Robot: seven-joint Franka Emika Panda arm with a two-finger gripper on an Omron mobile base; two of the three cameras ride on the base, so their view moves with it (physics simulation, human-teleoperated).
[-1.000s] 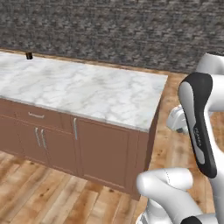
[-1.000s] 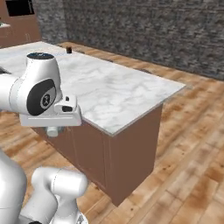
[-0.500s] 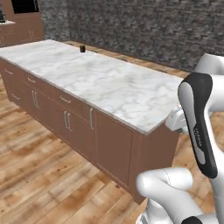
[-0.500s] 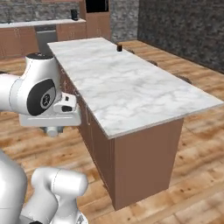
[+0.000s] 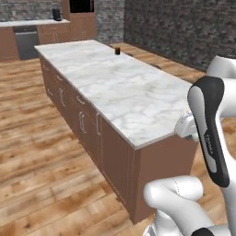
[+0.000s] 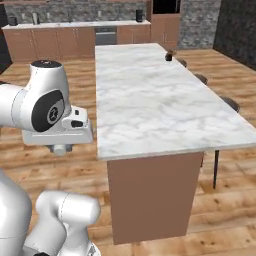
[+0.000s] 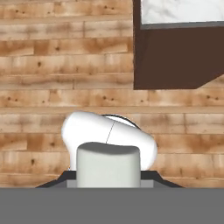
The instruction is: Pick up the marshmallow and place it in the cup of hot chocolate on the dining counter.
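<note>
Arm folded at the near end of the long white-marble, brown-sided desk [image 5: 133, 94] [image 6: 150, 95], its elbow raised and its white hand [image 6: 60, 131] turned straight down beside the desk's short end, over the wood plank floor [image 7: 65, 65]. In the left base view the hand [image 5: 185, 126] peeks out from behind the dark-jointed forearm, level with the desk's near corner. Looking down from the hand, the dark fingers [image 7: 164, 183] pinch the small white soft-edged cylindrical marshmallow [image 7: 108, 162], which stands upright between them above the floorboards; the near corner of the desk [image 7: 175, 57] sits at the upper right of that view, off to one side of the hand. The small black mug of hot chocolate [image 5: 117, 51] [image 6: 169, 56] stands far down the desk, close to its far long edge and well apart from the marshmallow. Dark stools [image 6: 230, 102] line the desk's far side.
</note>
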